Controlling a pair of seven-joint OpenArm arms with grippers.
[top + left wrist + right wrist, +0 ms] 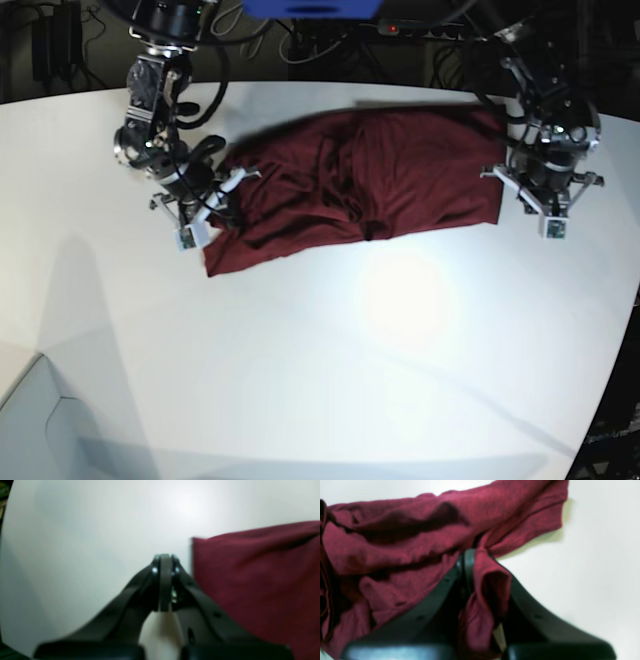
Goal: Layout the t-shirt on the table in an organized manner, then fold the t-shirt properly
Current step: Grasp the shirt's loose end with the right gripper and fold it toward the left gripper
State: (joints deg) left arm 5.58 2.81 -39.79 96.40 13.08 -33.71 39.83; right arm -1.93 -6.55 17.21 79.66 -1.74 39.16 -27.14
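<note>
- T-shirt (360, 180): maroon, rumpled, spread across far half of white bench (320, 350).
- Right hand (480, 555): pinching a shirt fold.
- Left hand (165, 557): pressed together, empty, beside shirt's edge.

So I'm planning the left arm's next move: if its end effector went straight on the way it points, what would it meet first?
Probably only the bare table. The shut, empty left end effector points past the t-shirt, whose edge lies just to one side, though depth is unclear.

Left wrist view soft and blurred; glare patch on table (410, 295) centre, also 1 o'clock in left wrist view; corners dark.
</note>
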